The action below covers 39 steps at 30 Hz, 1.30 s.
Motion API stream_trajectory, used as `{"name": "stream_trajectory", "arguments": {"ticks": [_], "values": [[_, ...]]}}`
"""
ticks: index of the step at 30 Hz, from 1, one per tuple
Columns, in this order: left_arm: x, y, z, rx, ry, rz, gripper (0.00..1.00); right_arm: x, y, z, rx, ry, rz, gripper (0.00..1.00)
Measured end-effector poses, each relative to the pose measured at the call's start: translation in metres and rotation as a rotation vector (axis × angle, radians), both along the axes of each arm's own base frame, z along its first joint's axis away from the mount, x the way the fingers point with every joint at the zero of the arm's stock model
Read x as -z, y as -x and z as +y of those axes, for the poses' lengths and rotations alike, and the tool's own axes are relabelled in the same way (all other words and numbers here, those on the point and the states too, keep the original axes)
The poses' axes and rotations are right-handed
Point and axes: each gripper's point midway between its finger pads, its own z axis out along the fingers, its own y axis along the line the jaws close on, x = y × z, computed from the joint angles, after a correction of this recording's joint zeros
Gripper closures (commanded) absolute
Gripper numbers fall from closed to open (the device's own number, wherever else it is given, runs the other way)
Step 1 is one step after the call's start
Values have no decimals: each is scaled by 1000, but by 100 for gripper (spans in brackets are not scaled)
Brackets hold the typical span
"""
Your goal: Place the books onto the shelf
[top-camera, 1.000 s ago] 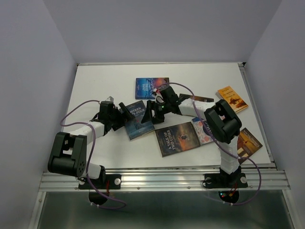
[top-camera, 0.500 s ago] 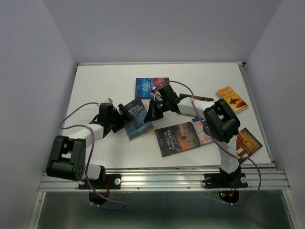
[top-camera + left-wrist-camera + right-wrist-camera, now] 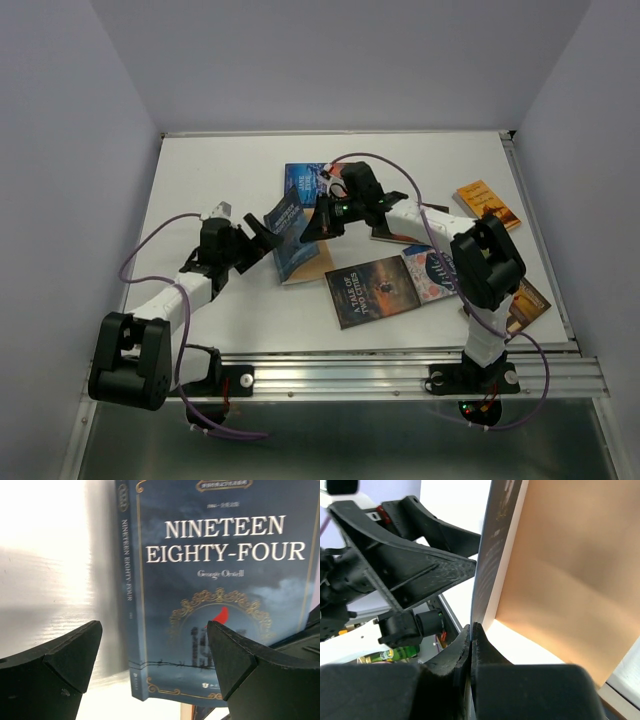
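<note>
- The right arm's fingers [image 3: 445,662] are pinching shut on the thin front cover of the dark blue Nineteen Eighty-Four paperback [image 3: 215,580], and the cover is standing apart from the tan page block beside it
- That book is tilting up off the white worktop [image 3: 200,170] near the middle, between the two arms, with its near corner seemingly resting on the surface
- The left arm's fingers [image 3: 55,665] are standing wide apart, facing the front cover from close by and gripping nothing; whether a tip is touching the cover cannot be told
- To do this step well, the left fingers are probably needing to close around the whole book, spine and pages together, before the right ones let go; a hold on the cover alone is likely to let the pages flop open or the cover bend
- No shelf is showing in any view, so where the book is heading cannot be told
- Other books are lying flat around it: a blue one [image 3: 303,182] just behind, A Tale of Two Cities [image 3: 372,290] nearer the arm bases, a pink and teal one [image 3: 428,272] just beside that, and an orange one [image 3: 487,205] and an orange-brown one [image 3: 530,298] towards the right edge
- The two wrists are crowding close over the same book, so the arms are risking a knock while trading it
</note>
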Motion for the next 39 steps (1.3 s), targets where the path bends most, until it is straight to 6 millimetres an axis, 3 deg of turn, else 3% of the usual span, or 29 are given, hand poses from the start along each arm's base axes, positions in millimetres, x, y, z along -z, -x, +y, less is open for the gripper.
{"name": "stream_trajectory", "arguments": {"ticks": [16,23,25,28,29,31,32,33,39], "values": [[-6,-4,-20,90,76,-78,2,-17,-6,-31,43,-47,25,99],[16,-7,-41,184,135,-60,7,-7,-6,-49,75,-51,77,99],[20,-6,-51,220,162,-57,13,-5,-6,-52,81,-50,82,99],[20,-5,-64,268,195,-77,34,-4,-4,-57,91,-49,91,99],[19,-4,-69,286,206,-85,53,-3,-4,-58,94,-48,96,99],[18,-2,-76,313,207,-98,75,-3,-3,-61,98,-51,106,99],[20,-1,-77,311,210,-90,96,-4,-4,-62,102,-54,109,99],[20,-2,-77,304,222,-82,100,-6,-5,-64,105,-60,106,99],[11,-5,-82,311,243,-115,100,-5,-3,-74,122,-61,118,99]]}}
